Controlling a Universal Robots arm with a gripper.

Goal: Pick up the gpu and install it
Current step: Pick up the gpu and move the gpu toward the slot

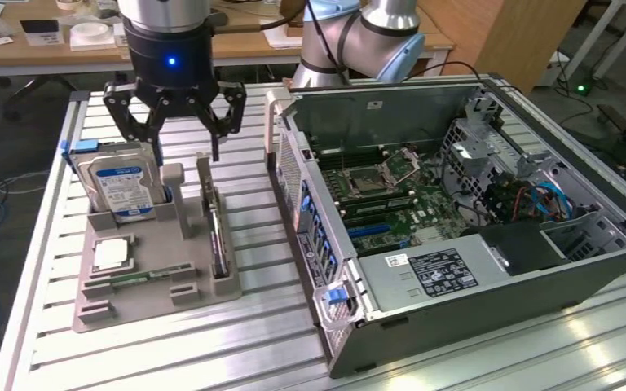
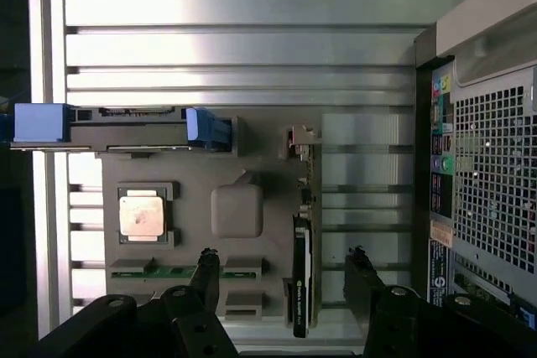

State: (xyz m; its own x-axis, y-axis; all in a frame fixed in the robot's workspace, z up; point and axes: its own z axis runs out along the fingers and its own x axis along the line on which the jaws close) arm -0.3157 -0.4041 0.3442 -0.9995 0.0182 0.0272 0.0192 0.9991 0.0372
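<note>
Exterior view, left of centre: is that the gpu point(image 1: 218, 244) on edge in the grey holder point(image 1: 128, 308)?
— Yes, below the gripper point(image 1: 185, 153), whose fingers stand wide apart, empty. The card's long axis runs toward the frame's bottom, square to the finger gap; fan face hidden.

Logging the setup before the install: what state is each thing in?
gripper: open, empty, above the holder.
gpu: on edge in its holder slot, ungripped.
hard drive: upright in holder.
CPU: flat in its recess.
computer case: on its side, panel off.
</note>
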